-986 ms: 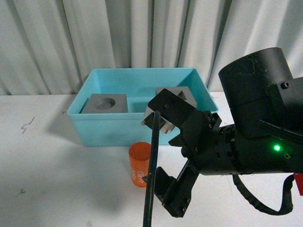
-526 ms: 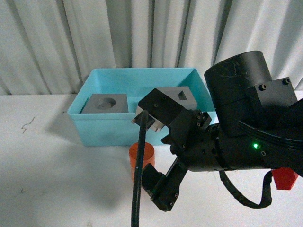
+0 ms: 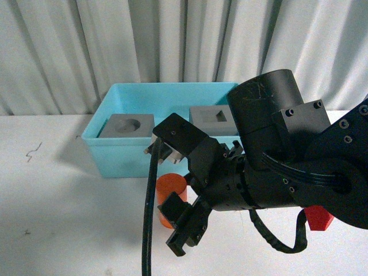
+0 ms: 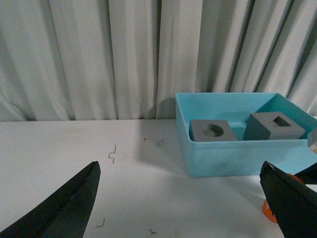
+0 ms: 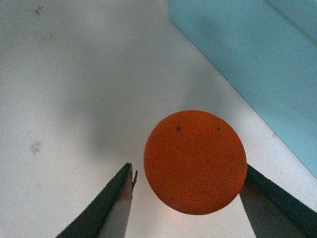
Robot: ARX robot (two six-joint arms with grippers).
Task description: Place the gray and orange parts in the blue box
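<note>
Straddling the orange cylinder (image 3: 170,186), the right gripper (image 5: 188,174) reaches in low and slanted from the right with jaws open and nothing held. The cylinder stands upright on the white surface (image 3: 63,201), long axis vertical, so the right wrist view shows only its round top. One finger stands clear of it by a narrow gap. The other meets its outline, and contact there cannot be confirmed.

The right arm is plainly the nearer. The left gripper (image 4: 179,169) is well apart, jaws spread wide and empty.

The blue box (image 3: 118,154) sits just behind the cylinder, its front wall close beside it. Both gray cubes, round-recess (image 3: 126,125) and square-recess (image 3: 211,119), already lie inside.

Judgement: closing on the cylinder comes next. The lift must then clear the near rim, and free floor shows between the cubes.
</note>
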